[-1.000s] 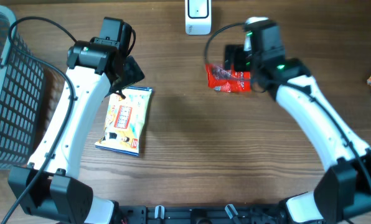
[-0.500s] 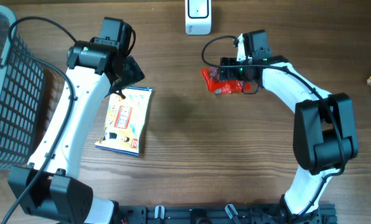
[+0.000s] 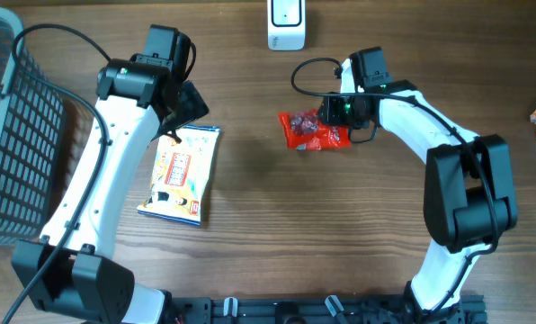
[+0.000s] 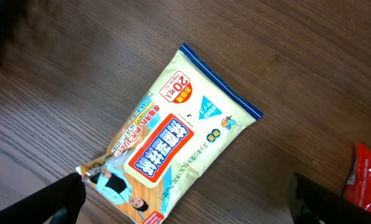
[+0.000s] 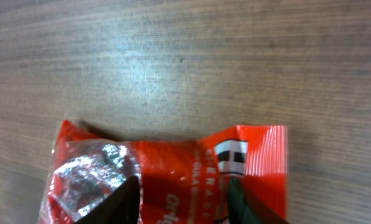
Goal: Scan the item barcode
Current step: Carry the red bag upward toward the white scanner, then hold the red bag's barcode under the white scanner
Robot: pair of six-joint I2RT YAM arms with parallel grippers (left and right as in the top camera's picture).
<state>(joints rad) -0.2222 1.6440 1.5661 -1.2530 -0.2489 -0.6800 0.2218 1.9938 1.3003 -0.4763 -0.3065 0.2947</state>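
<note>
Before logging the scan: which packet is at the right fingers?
The red snack packet, between the right fingers; the pale blue-trimmed pack lies by the left arm.

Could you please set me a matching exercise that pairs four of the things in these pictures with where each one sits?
Things:
1. red packet
2. yellow pouch
3. white scanner
4. wire basket

Places:
A. left edge of the table
B. far edge, near the middle
C. at the right end effector
D. beneath the left end effector

Pairs: 1-C; 2-D; 3-B; 4-A
</note>
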